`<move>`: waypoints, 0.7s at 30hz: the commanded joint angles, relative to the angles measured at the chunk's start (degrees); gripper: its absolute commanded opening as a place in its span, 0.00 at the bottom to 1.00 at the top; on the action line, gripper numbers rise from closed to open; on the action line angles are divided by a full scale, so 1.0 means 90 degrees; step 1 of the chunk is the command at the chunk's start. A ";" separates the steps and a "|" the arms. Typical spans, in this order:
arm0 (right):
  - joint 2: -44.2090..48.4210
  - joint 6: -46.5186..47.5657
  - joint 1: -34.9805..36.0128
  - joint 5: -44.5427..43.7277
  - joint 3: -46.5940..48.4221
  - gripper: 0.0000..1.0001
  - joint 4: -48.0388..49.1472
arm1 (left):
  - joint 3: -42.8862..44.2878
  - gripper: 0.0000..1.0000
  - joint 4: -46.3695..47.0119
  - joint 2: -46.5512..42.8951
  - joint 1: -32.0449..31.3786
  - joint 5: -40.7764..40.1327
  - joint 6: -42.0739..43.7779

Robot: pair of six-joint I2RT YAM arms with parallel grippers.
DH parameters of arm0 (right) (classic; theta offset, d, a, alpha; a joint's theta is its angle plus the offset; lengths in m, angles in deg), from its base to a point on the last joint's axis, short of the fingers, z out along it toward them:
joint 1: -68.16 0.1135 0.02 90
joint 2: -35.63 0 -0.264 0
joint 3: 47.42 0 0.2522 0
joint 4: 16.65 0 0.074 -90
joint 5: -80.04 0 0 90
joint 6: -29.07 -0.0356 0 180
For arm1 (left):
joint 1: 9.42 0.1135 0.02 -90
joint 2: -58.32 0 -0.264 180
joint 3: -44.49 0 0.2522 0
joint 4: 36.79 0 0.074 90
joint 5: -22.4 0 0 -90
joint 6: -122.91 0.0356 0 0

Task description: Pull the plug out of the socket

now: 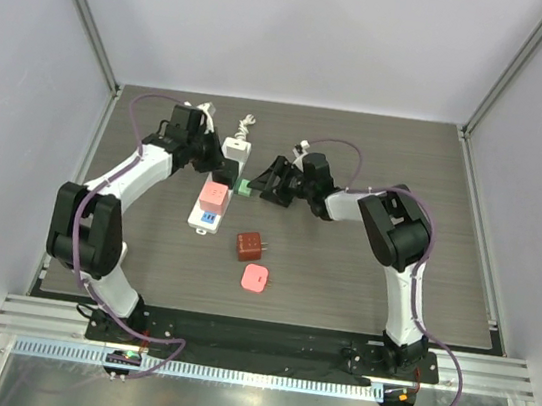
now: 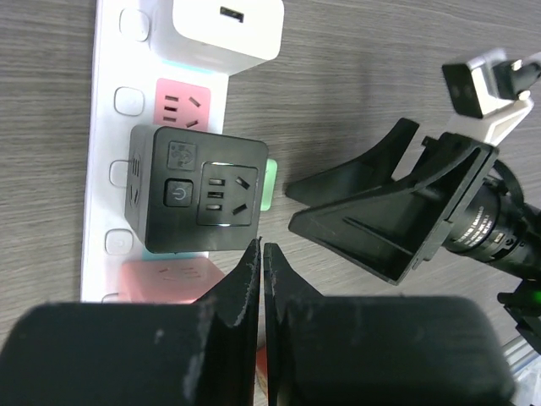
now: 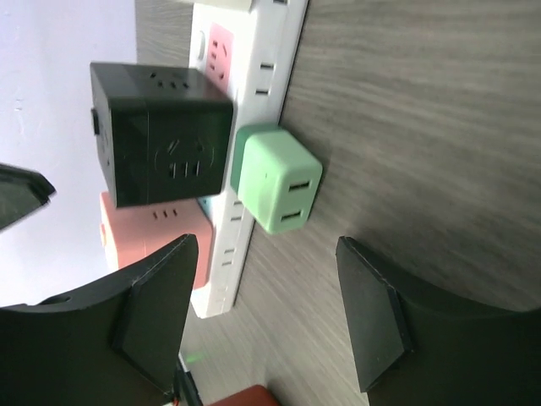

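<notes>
A socket (image 1: 205, 218) lies lengthwise on the bench (image 1: 408, 162), between the left claw (image 2: 263, 247) and the right claw (image 3: 266, 245). Three adapters sit on it in a row: far adapter (image 1: 235, 148), middle adapter (image 2: 199, 190), near adapter (image 1: 213, 195). A small charger (image 1: 244, 188) juts from its right side. One loose adapter (image 1: 249, 245) lies nearer and to the right, and another loose adapter (image 1: 255, 279) lies nearer than that one.

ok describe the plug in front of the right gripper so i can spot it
Find the long white power strip mid-table. Beside its black cube, on the side facing the right gripper, sits a small charger. It is the only mint-green one, with two slots in its end face.
</notes>
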 commanded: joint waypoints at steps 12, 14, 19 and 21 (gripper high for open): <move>0.0867 0.5244 0.0129 -0.0624 0.1013 0.79 -0.2893 | 0.0181 0.01 -0.0025 0.0227 0.0045 0.0042 -0.0012; 0.1014 0.6456 0.0207 -0.0818 0.0915 0.79 -0.3011 | 0.0230 0.00 -0.0074 0.0266 0.0054 0.0023 -0.0002; 0.1171 0.8069 0.0314 -0.0643 0.0613 0.79 -0.2564 | 0.0269 0.00 -0.0161 0.0403 0.0064 0.0003 -0.0041; 0.1074 0.8470 0.0344 -0.0556 0.0680 0.79 -0.2562 | 0.0279 0.00 -0.0152 0.0423 0.0074 -0.0036 -0.0070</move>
